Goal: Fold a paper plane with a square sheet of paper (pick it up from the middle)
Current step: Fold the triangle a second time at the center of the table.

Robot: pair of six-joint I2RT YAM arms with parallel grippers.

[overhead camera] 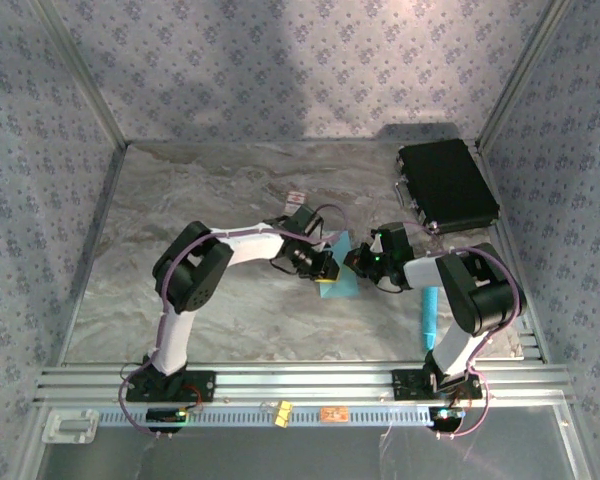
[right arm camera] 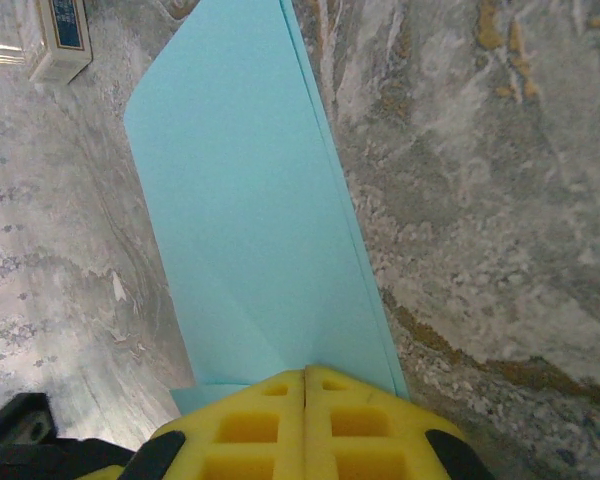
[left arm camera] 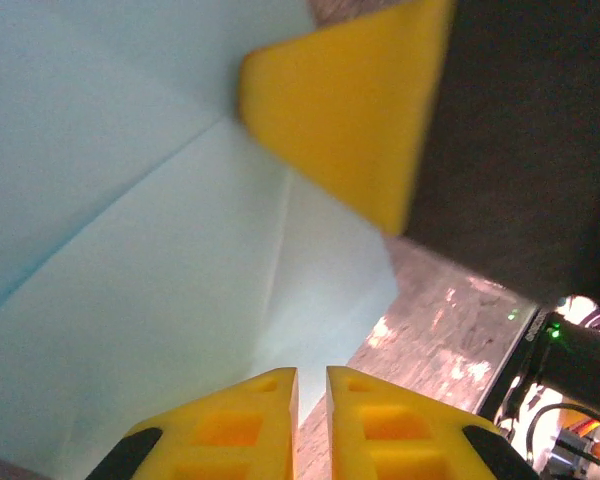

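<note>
Your right claw [right arm camera: 306, 375] is pressed together on the right long edge of the sheet of paper [right arm camera: 250, 200]. The sheet sits at the middle of the bench [right arm camera: 460, 180] between the two arms, already folded long and narrow, with creases crossing it. Your left claw [left arm camera: 312, 375] is parted by a narrow slit, and nothing clearly sits between its fingers. The right claw's yellow finger lies over the paper just ahead of it.

The main risk is the single hold. If only one claw has the paper, any pull or twist from that wrist can swing a free end, open the layered long edge and spoil the crease. You cannot tell whether the sheet rests flat on the bench or hangs just above it, so pressing down could buckle it. The two claws are almost touching, so a careless sideways move by either one could knock the other or tear the paper between them.

The far half of the bench and its left side offer open room. On the right it is tighter: a cyan stick [overhead camera: 429, 312] lies beside the right arm, and a black case [overhead camera: 447, 185] fills the far right corner. A small white box [right arm camera: 62, 35] sits beyond the sheet's far end. Patterned walls close three sides, and a metal rail [overhead camera: 300, 380] runs along the near edge
</note>
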